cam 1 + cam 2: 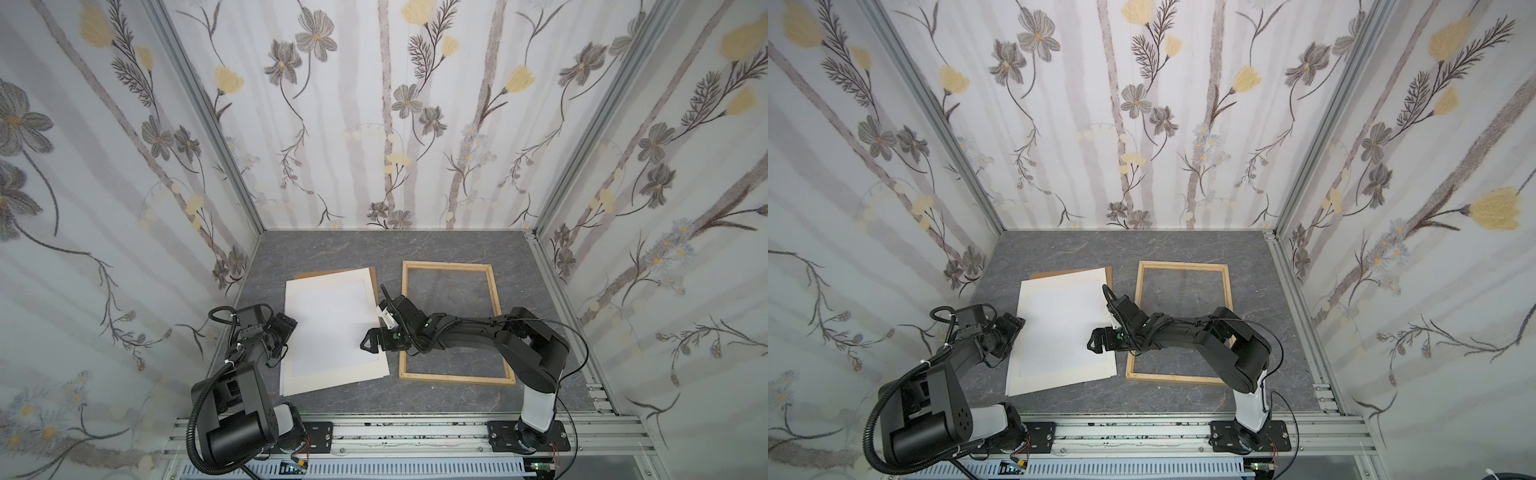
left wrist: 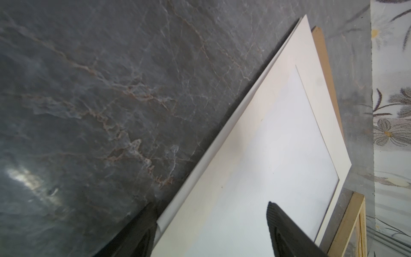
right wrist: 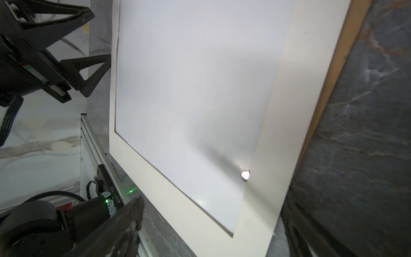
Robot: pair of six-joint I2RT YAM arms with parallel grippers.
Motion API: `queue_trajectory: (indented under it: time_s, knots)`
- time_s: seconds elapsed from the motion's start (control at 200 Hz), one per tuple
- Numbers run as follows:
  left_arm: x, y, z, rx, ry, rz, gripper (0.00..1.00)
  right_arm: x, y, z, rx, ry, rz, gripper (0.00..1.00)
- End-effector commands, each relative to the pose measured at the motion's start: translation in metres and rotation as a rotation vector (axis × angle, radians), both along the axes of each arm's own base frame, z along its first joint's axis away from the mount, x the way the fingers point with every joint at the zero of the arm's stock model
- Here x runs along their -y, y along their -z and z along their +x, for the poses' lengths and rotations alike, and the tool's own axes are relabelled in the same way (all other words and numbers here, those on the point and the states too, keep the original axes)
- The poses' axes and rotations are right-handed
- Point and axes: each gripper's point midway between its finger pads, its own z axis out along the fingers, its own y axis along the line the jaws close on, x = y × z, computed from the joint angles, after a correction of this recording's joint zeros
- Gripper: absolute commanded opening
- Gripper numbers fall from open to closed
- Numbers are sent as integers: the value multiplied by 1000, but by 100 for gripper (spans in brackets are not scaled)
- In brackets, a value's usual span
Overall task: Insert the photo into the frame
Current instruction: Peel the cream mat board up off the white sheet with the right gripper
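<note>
veined grey stone tabletop [image 1: 457, 249]: smooth white photo [image 1: 332, 328] beside thin wooden frame [image 1: 457, 379] (rectangular); left pincer [image 1: 286, 338], right pincer [image 1: 365, 340] spread apart.

The photo [image 1: 332, 332] is seen as smooth white paper, the frame [image 1: 453, 379] as pale wood, the counter [image 1: 415, 249] as marbled stone.

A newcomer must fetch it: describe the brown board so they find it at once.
On the grey marbled tabletop, left of the empty pale-wood frame, lies a stack of white sheets. The brown board lies under it, a thin strip showing along the far and right edges: the only flat brown thing.
</note>
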Motion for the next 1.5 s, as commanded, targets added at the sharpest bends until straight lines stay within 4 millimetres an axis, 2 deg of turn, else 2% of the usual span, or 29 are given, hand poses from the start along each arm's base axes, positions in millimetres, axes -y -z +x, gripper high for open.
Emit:
queue_trajectory:
  time_s: [0.0,0.205,0.365,0.525,0.669,0.754,0.864,1.029,1.249,1.384,1.479,1.494]
  knots:
    - [13,14,-21,-94,-13,-68,81,-4,-5,-4,-44,8,18,95]
    - [16,11,-23,-86,-6,-74,81,-8,-33,6,3,35,59,95]
    - [20,13,-25,-88,-1,-85,81,-9,-48,9,27,49,79,95]
    - [20,12,-24,-86,-2,-84,80,-10,-51,8,21,45,93,96]
    - [18,2,-20,-53,-7,-68,80,-9,-38,5,-28,64,98,93]
    - [16,-2,-19,-45,-8,-62,80,-3,-27,8,-36,109,84,84]
    - [15,-4,-18,-43,-10,-53,80,-1,-22,10,-52,124,98,66]
    - [11,-11,-15,-35,-11,-34,80,0,-23,13,-31,126,77,43]
    - [2,-34,-2,12,-13,-17,80,1,-27,11,-2,101,42,13]
    - [-1,-52,7,43,1,-4,81,-5,-36,9,21,75,37,0]
    - [-2,-65,12,59,31,13,86,-9,-46,9,48,53,41,0]
    - [-2,-66,12,59,37,16,89,-10,-49,9,53,50,44,0]
